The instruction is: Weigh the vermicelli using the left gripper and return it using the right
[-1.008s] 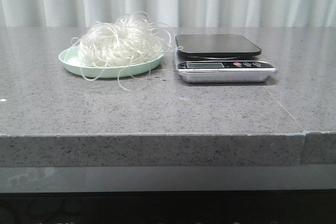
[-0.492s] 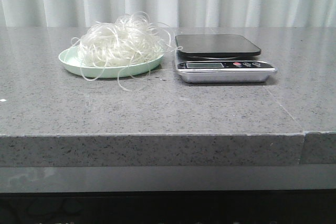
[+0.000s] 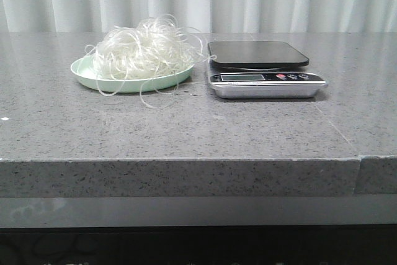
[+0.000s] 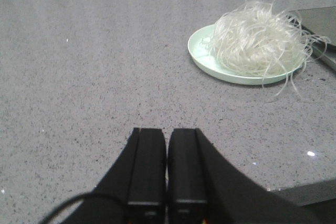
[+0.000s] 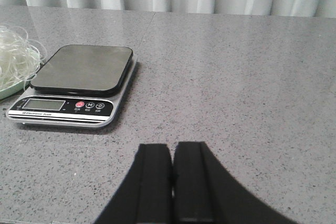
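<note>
The vermicelli (image 3: 144, 51) sat heaped on a pale green plate (image 3: 84, 74) on the grey stone surface (image 3: 186, 128), just to the left of a kitchen scale (image 3: 263, 69) whose dark weighing pad was bare. A few stray loops spilled over the plate's rim and onto the surface, and some strands on the right side reached toward the scale. Neither arm had reached the work yet: the left claw (image 4: 167, 169) hung low over open surface, well apart from the plate, its two fingers pressed together on nothing, and the right claw (image 5: 172, 179) was likewise clenched and empty, well short of the scale. The noodle nest looked very light and springy — a tangle of thin, glassy strands likely to be brittle and slick, so a pinch at the edge would probably pull away only a few loops. The better hold seemed to be the dense middle of the heap, with the left claw opened wide, sunk into the bulk and closed gently so the tangle lifted as one clump; trailing strands might still drag or snag on the plate.
</note>
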Available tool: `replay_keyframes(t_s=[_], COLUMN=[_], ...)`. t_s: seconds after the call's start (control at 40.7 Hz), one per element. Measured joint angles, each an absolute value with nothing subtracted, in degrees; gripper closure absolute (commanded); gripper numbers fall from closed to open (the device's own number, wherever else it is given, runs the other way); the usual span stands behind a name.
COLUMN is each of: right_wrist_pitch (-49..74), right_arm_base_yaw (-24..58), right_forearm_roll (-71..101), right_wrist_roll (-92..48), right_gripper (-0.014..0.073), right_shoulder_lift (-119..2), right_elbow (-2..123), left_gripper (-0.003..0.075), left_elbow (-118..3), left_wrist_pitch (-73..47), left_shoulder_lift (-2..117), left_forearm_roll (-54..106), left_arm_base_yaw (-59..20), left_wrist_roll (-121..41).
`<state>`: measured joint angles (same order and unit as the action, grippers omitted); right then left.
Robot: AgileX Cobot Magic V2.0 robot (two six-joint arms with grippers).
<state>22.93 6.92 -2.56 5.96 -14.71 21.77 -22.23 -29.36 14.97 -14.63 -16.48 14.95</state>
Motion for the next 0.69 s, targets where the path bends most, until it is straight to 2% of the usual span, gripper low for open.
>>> replay_keyframes(t_s=[0.246,0.443,0.689], right_wrist_pitch=[22.93,22.93,22.93], right_arm_base_yaw=[6.92,6.92,6.92], right_forearm_roll=[-2.56,-2.56,-2.56], right_wrist_roll=[5.96,5.96,5.96], right_gripper=[0.0437,0.0437,0.0437], right_shoulder_lift=[-14.71,-14.71,-14.71], right_elbow=[21.77,21.77,21.77], left_gripper=[0.0582,0.0583,0.0582], left_elbow=[-11.63,-1.89,0.18], left_wrist_pitch=[-11.15,0.0,-5.58], left_shoulder_lift=[11.0,6.25,-0.05], left_forearm_roll=[-6.26,-7.45,-9.87], left_arm_base_yaw=[-2.82,0.6,-0.41], left_wrist_roll=[4.64,3.79,3.7])
